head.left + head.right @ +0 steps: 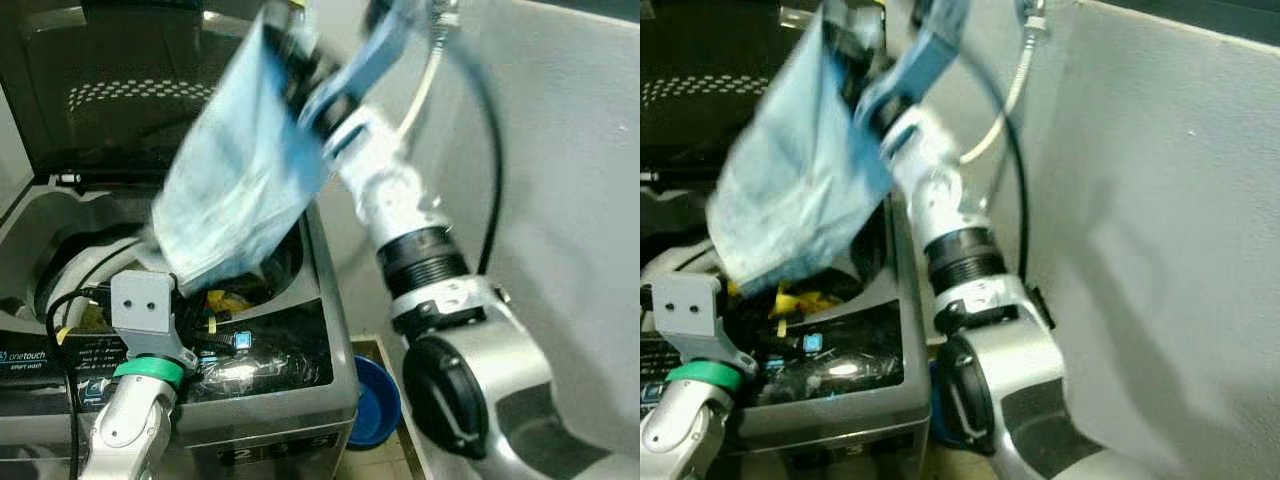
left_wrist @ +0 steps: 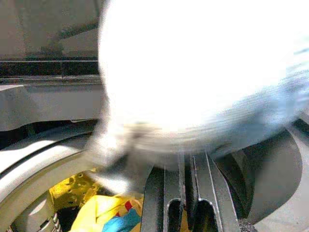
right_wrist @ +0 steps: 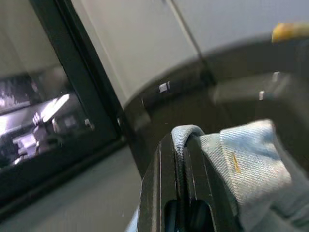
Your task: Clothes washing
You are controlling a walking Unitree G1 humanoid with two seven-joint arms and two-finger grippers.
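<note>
Right gripper (image 3: 181, 145) pinches pale blue denim garment (image 1: 240, 190) over grey top-loading washer (image 1: 330, 300) (likely for dropping); left gripper (image 2: 186, 212) apparently closed, empty.

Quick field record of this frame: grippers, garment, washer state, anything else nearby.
right gripper: raised over the washer, fingers shut on the light blue denim garment
light blue denim garment: hanging above the drum opening, blurred
left gripper: low at the washer's front, pointing about level over the drum; open or shut unclear
washing machine: top-loader, lid up
drum contents: yellow clothing already inside
beside washer: blue basin on the floor, to its right
wall: grey panel on the robot's right
</note>
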